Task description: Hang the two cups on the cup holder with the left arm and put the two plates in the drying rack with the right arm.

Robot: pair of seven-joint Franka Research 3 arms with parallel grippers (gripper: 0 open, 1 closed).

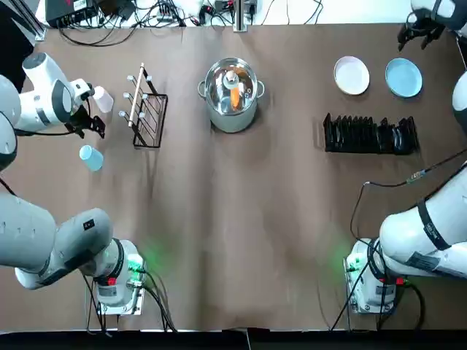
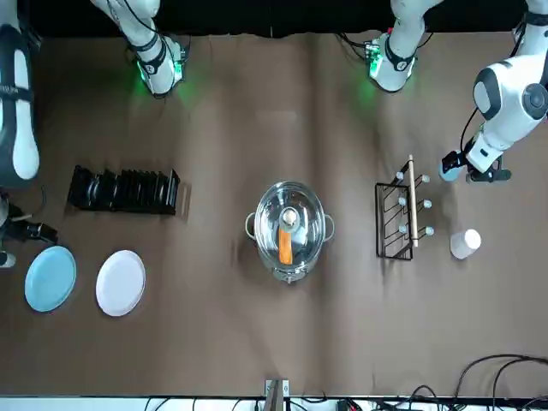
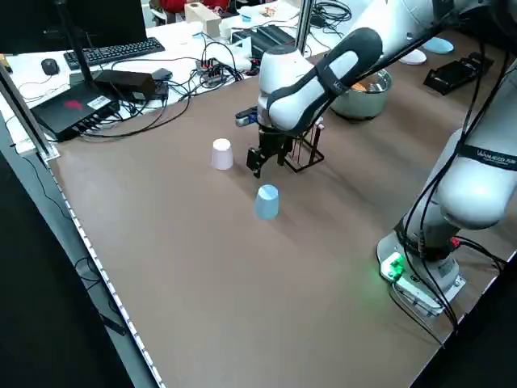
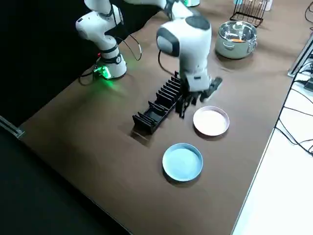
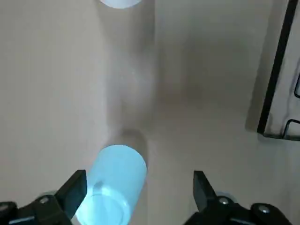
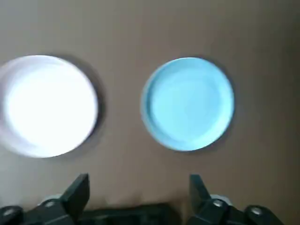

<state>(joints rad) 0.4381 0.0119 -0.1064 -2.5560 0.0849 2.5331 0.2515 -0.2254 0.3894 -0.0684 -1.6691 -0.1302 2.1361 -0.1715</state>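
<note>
Overhead view: my left gripper (image 1: 89, 128), wide open and empty, has the light blue cup (image 1: 91, 157) just beside it; right gripper (image 6: 139, 199), open, empty, near both plates. Should center fingers before closing gently.

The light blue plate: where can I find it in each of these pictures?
Top: upper right, the light blue plate.
Front: lower left.
Left side: top edge, toward the right.
Right side: just below and right of centre.
Left wrist: not in it.
Right wrist: right of centre.
Landmark: the white plate lies beside it wherever it shows.
</note>
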